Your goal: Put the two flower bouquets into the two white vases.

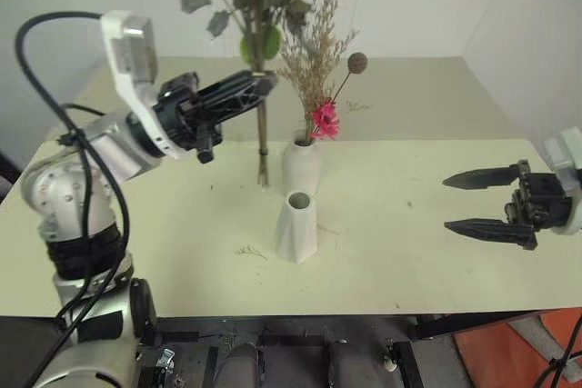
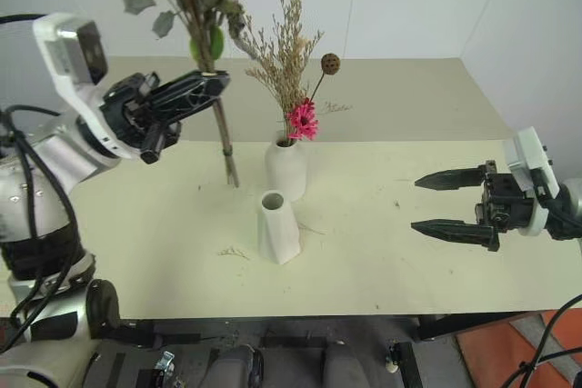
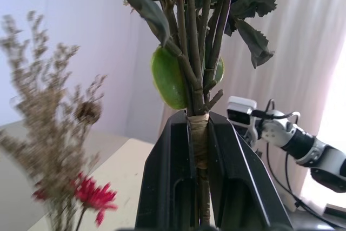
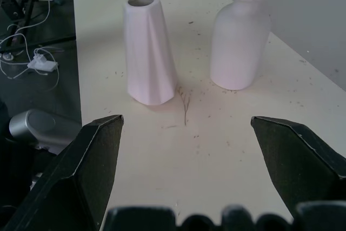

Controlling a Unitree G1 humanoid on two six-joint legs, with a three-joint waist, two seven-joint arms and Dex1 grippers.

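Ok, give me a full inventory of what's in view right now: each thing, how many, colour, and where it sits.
daisy bouquet: one, bright pink flower with beige sprigs and a brown seed ball, standing in the rounded vase.
rounded vase: one, white, mid-table, behind the faceted vase.
faceted vase: one, white, empty, mid-table, nearer the robot.
leafy bouquet: one, green leaves on dark stems, held above the table beside the vases.
loose sprig: one, beige, on the table beside the faceted vase.
table: one, pale cream.
left gripper: black, shut on the leafy bouquet's stems.
right gripper: black, open, over the table's right side.
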